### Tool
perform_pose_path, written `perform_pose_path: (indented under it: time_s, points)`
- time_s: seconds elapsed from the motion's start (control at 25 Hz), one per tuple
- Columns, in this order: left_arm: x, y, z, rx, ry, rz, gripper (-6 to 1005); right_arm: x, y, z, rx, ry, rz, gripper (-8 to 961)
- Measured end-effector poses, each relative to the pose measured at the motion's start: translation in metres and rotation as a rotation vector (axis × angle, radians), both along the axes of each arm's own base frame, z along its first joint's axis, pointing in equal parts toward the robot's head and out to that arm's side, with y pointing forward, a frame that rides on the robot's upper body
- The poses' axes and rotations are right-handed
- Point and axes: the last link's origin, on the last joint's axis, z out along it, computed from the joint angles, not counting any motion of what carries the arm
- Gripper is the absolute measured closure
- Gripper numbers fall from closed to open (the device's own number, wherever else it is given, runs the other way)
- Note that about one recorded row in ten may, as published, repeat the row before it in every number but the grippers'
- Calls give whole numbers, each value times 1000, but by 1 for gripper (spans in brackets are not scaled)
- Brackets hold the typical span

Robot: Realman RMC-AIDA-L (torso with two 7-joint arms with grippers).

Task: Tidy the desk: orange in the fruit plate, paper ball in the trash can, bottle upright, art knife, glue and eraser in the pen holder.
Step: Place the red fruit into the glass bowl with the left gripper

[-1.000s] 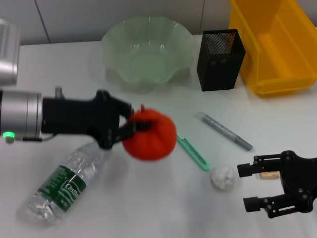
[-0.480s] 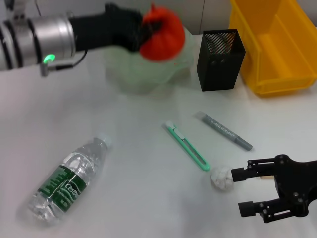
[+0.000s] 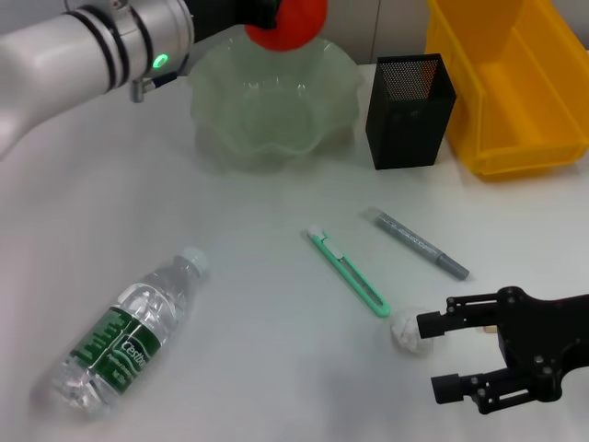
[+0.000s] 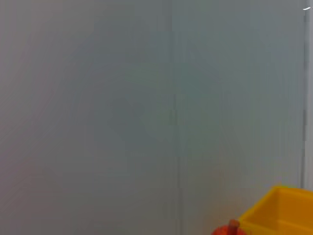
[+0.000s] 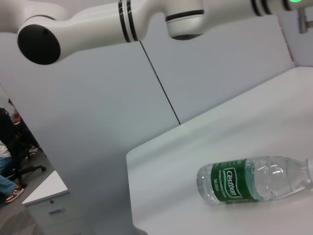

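Observation:
My left gripper (image 3: 265,13) is shut on the orange (image 3: 287,22) and holds it above the far rim of the pale green fruit plate (image 3: 213,110). The orange's top shows in the left wrist view (image 4: 230,229). My right gripper (image 3: 433,357) is open low at the front right, its upper fingertip next to the white paper ball (image 3: 403,333). The clear bottle (image 3: 124,331) lies on its side at the front left, also in the right wrist view (image 5: 254,178). The green art knife (image 3: 348,272) and grey glue stick (image 3: 419,244) lie mid-table. The eraser is mostly hidden.
The black mesh pen holder (image 3: 409,110) stands right of the fruit plate. The yellow bin (image 3: 515,83) sits at the back right, also in the left wrist view (image 4: 279,210). The left arm (image 5: 146,19) spans the right wrist view.
My left gripper has lifted the orange from mid-table up and back to above the fruit plate. My right gripper has slid left toward the paper ball, covering most of the eraser.

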Motion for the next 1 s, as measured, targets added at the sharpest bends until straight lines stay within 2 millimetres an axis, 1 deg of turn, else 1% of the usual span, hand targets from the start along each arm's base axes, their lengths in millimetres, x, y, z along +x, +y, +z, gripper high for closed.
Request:
perform_pose_path:
  time_s: [0.24, 0.56, 0.68, 0.88, 1.0]
  points:
    - [2, 1, -14, -7, 24, 28, 920, -6, 5, -3, -10, 11, 17, 276]
    - [-2, 2, -16, 8, 40, 59, 911, -11, 11, -6, -18, 20, 27, 281]
    - [-3, 2, -16, 9, 39, 62, 699, -12, 11, -6, -19, 21, 30, 283]
    - [-4, 3, -15, 14, 37, 69, 469, -13, 13, -7, -18, 21, 33, 286]
    - [-5, 3, -14, 20, 40, 75, 404, -14, 14, -7, -16, 19, 36, 288]
